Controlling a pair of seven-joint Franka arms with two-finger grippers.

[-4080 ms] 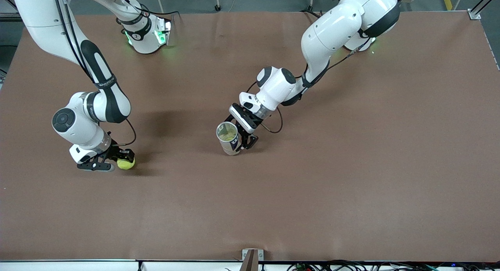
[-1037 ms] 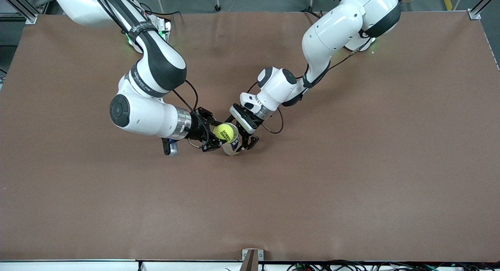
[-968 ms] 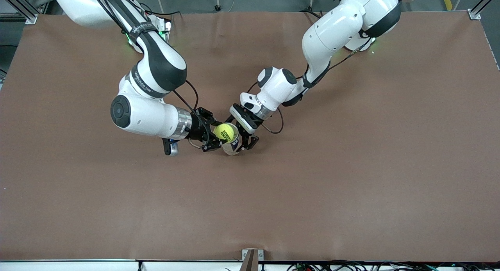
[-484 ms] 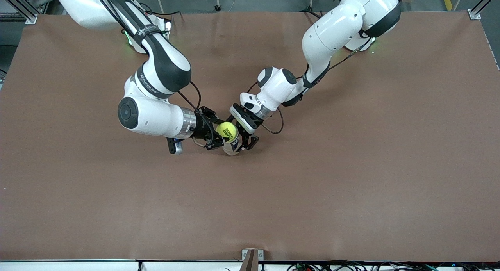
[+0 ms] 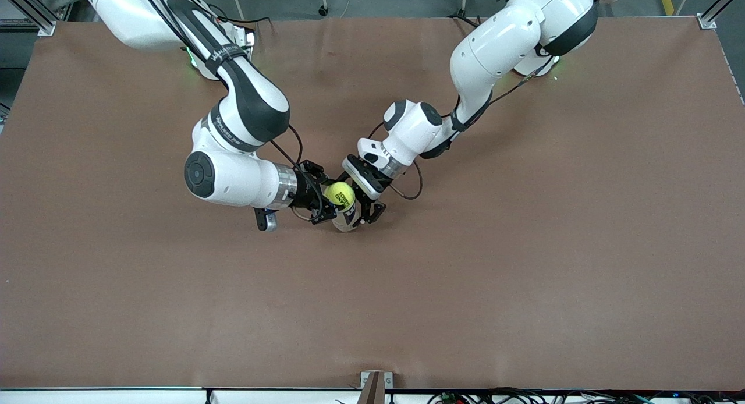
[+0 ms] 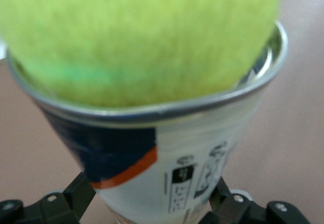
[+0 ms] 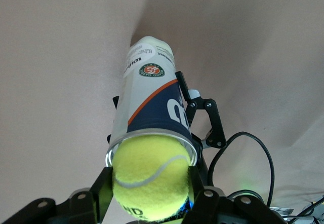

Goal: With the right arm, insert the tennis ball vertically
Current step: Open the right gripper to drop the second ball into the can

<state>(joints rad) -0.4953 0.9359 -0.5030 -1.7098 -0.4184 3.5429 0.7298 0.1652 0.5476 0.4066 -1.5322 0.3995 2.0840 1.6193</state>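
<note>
A yellow tennis ball (image 5: 340, 195) (image 7: 152, 178) is held in my right gripper (image 5: 333, 199) (image 7: 149, 186), which is shut on it with a black finger on each side. The ball sits at the open metal rim of a white, blue and orange ball can (image 5: 348, 219) (image 7: 152, 97) (image 6: 177, 153) and fills its mouth; in the left wrist view the ball (image 6: 136, 36) bulges above the rim. My left gripper (image 5: 359, 209) (image 6: 152, 206) is shut on the can's lower body and holds it upright on the table's middle.
The brown table (image 5: 524, 247) surrounds the two grippers. A black cable (image 5: 407, 188) loops from the left wrist beside the can. The two arm bases stand along the table edge farthest from the front camera.
My right arm has carried the ball from the table at its own end to the can. In the last second it held the ball nearly still at the can's mouth. The left arm stayed still.
</note>
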